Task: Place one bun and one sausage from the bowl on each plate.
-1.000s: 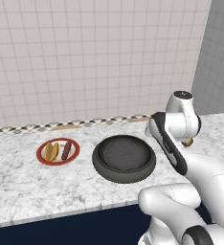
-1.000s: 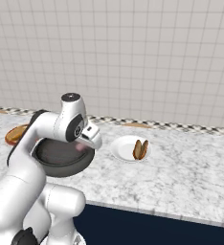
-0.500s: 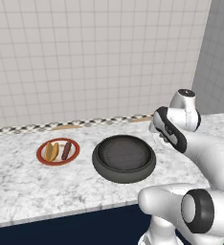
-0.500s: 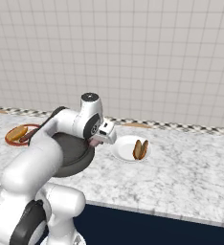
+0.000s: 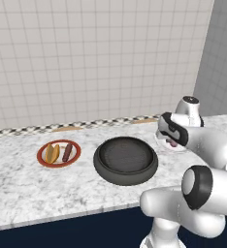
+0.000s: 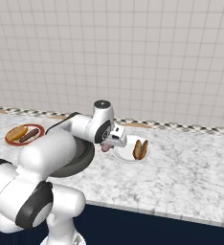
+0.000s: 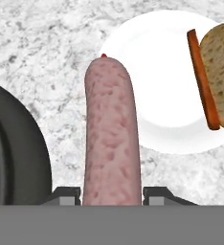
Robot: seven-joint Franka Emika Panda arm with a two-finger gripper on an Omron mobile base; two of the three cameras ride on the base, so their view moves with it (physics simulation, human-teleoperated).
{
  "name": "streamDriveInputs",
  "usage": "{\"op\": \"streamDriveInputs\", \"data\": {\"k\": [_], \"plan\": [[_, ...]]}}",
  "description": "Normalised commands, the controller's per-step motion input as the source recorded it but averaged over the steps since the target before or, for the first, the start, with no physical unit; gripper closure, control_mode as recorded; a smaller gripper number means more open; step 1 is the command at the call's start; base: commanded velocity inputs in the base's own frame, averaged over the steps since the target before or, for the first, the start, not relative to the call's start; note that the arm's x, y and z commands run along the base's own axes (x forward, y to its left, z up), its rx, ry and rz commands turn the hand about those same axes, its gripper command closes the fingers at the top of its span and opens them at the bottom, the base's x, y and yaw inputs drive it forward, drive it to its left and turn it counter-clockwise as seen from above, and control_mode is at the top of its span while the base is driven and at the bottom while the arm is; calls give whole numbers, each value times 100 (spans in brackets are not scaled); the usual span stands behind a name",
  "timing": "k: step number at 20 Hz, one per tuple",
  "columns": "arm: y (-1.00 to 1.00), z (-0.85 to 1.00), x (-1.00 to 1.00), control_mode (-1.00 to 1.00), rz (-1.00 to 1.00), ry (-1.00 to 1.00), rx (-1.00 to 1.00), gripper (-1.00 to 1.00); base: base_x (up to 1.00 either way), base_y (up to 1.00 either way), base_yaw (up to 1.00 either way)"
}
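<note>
The gripper [image 7: 112, 196] was clamped on a pink sausage [image 7: 111, 143], held above the near rim of the white plate [image 7: 157, 81]. A bun [image 7: 221, 72] lay on that plate, and the dark bowl [image 5: 126, 161] sat just beside it.

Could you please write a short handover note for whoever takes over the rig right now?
Gripper: jaws shut on a pinkish sausage, held at the near edge of the white plate.
White plate: already carries a bun.
Red-rimmed plate: bun and sausage placed.
Bowl: looks empty.
Left: probably just setting down the held sausage.
</note>
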Motion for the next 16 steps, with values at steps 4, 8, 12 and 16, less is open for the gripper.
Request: {"op": "streamDriveInputs", "data": {"k": [4, 8, 12, 16], "plan": [[-36, -17, 30, -100, 5, 0, 0, 100, 0, 0, 0], [-16, -36, 10, -100, 7, 0, -2, 100, 0, 0, 0], [-13, -26, 9, -100, 4, 0, -2, 100, 0, 0, 0], [-9, -3, 46, -100, 0, 0, 0, 100, 0, 0, 0]]}}
